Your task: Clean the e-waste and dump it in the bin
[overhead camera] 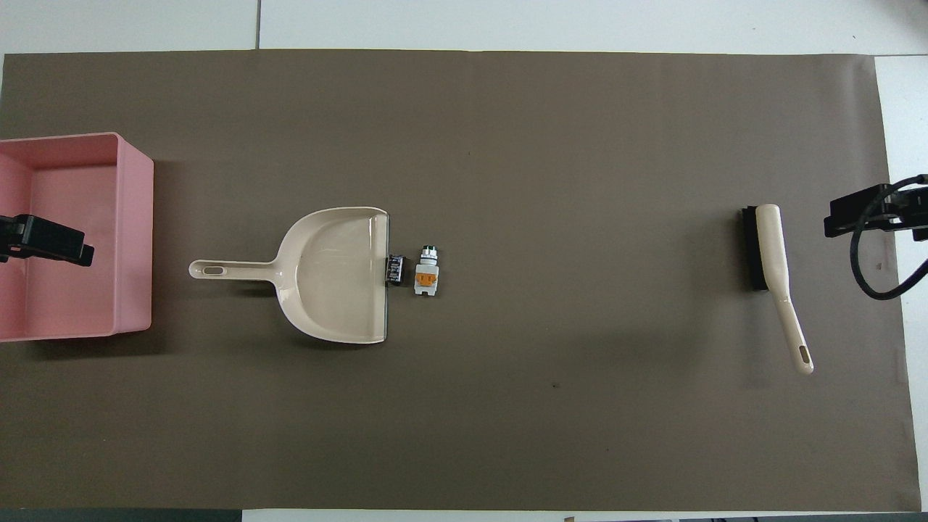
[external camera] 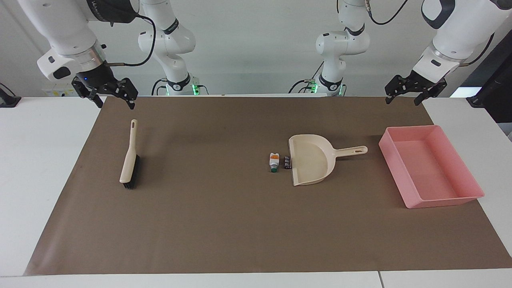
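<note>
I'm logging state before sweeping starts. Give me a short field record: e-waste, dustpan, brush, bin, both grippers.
e-waste: white cylinder and black block on the mat, side by side, block at the dustpan's lip
dustpan: flat on the mat, nothing in it
brush: lying toward the right arm's end, ungrasped
bin: at the left arm's end, nothing in it
left gripper: open, raised
right gripper: open, raised
</note>
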